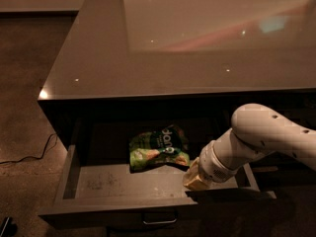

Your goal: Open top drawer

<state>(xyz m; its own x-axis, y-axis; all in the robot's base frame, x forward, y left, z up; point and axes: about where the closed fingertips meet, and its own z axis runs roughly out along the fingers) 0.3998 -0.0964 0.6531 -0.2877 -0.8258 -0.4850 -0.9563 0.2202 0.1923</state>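
Note:
The top drawer (113, 204) stands pulled out from under the grey counter. Its dark front carries a small metal pull handle (159, 217) at the bottom of the view. Its light grey floor (103, 181) shows. A green snack bag (158, 148) lies inside toward the back. My gripper (194, 178) sits at the end of the white arm (261, 137), reaching down into the right part of the drawer, just right of the bag and over the front edge.
The glossy grey countertop (187, 43) fills the upper view. Brown carpet (24, 83) lies to the left, with a black cable (29, 157) on it. A dark object (5, 226) sits at the bottom left corner.

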